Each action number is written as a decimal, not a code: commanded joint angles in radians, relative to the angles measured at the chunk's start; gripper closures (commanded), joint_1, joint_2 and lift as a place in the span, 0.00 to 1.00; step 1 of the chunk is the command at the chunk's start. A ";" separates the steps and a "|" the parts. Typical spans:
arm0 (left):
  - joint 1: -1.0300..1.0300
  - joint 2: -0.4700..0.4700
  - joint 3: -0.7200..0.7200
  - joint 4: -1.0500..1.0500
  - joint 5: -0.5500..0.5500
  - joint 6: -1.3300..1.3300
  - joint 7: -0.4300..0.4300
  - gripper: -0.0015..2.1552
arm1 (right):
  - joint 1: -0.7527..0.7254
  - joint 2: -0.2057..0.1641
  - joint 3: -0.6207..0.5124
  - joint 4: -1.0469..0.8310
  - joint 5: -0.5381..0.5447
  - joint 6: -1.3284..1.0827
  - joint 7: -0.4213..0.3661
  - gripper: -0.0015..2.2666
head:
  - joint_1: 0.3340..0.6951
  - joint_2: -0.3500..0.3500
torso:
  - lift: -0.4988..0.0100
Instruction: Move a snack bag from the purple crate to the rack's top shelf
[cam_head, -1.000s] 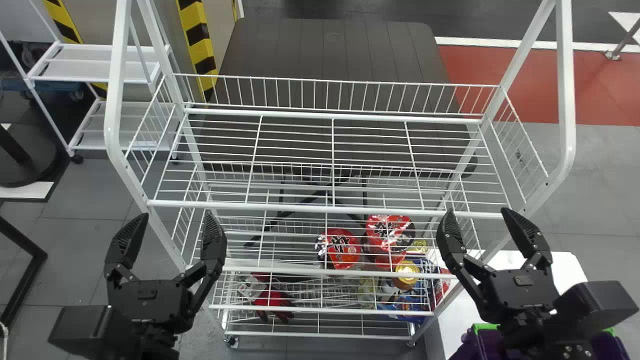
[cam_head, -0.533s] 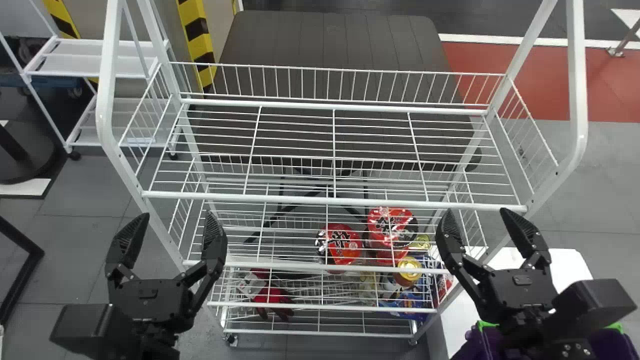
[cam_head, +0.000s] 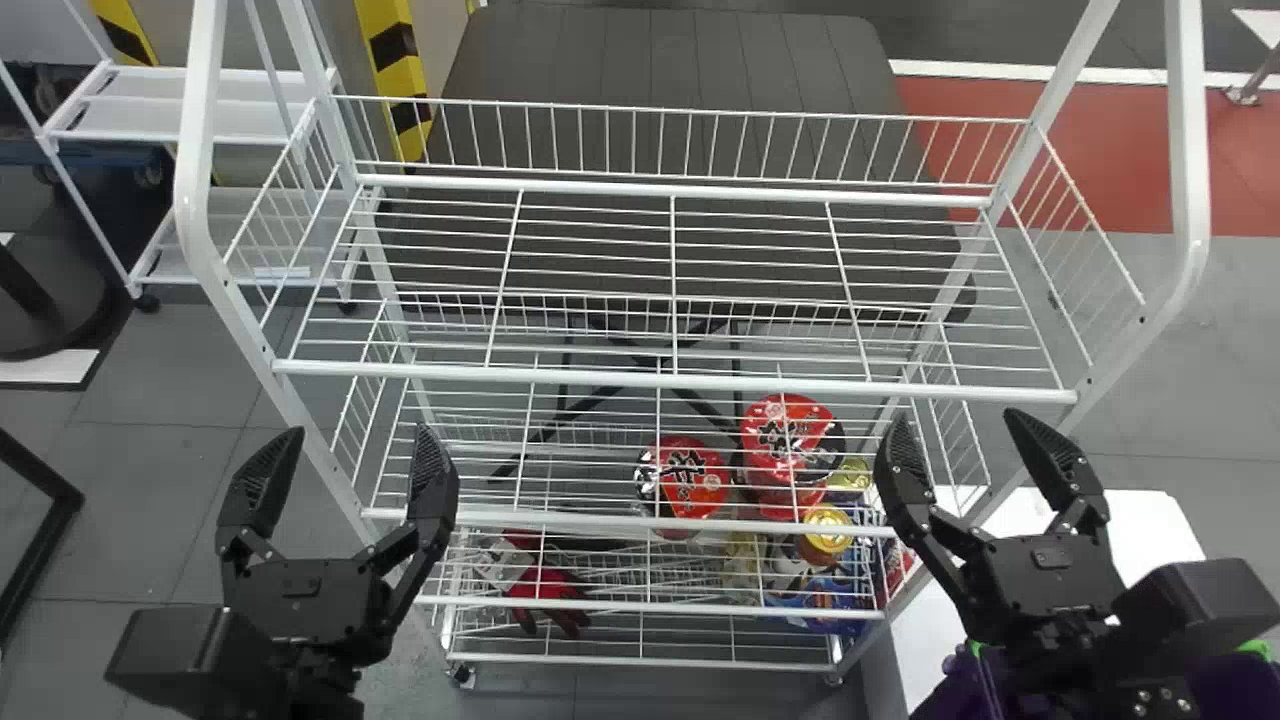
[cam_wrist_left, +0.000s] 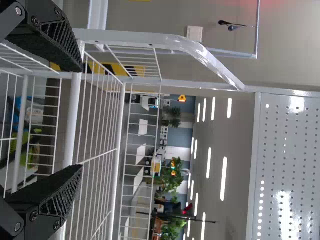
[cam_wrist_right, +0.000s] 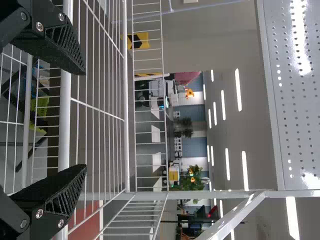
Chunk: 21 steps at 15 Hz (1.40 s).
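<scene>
In the head view, my left gripper (cam_head: 345, 455) stands open at the rack's left front, and my right gripper (cam_head: 958, 440) stands open at its right front. The rack's white wire top shelf (cam_head: 675, 376) spans between and beyond them, with nothing lying on it. The purple crate (cam_head: 955, 690) is at the bottom right, partly hidden under my right arm. Nothing is between the fingers of the left gripper (cam_wrist_left: 75, 120) in the left wrist view, nor of the right gripper (cam_wrist_right: 82, 120) in the right wrist view.
Lower shelves hold red round packages (cam_head: 684, 480), a yellow-lidded jar (cam_head: 826, 530) and red gloves (cam_head: 548, 590). The crate is by a white table (cam_head: 1150, 530). A dark folding table (cam_head: 660, 60) stands behind the rack, a smaller white rack (cam_head: 190, 115) at the left.
In the head view the rack has come nearer and looks larger, its top shelf spreading wider. The crate has shifted slightly rightward. Both grippers stay open and nearly in place in that view.
</scene>
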 joint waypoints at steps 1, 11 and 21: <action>0.001 0.000 -0.002 0.000 0.003 0.000 0.000 0.07 | 0.004 -0.002 0.000 0.000 0.001 -0.008 0.000 0.07 | 1.00 0.46 | 0.80; 0.001 0.000 -0.014 0.003 -0.004 0.003 0.001 0.06 | 0.017 -0.010 0.002 -0.020 -0.002 0.001 0.017 0.07 | 1.00 0.46 | 0.72; -0.001 0.000 -0.012 0.004 0.003 0.000 0.001 0.07 | 0.027 -0.010 0.000 -0.051 0.007 0.063 0.014 0.07 | 1.00 0.46 | 0.64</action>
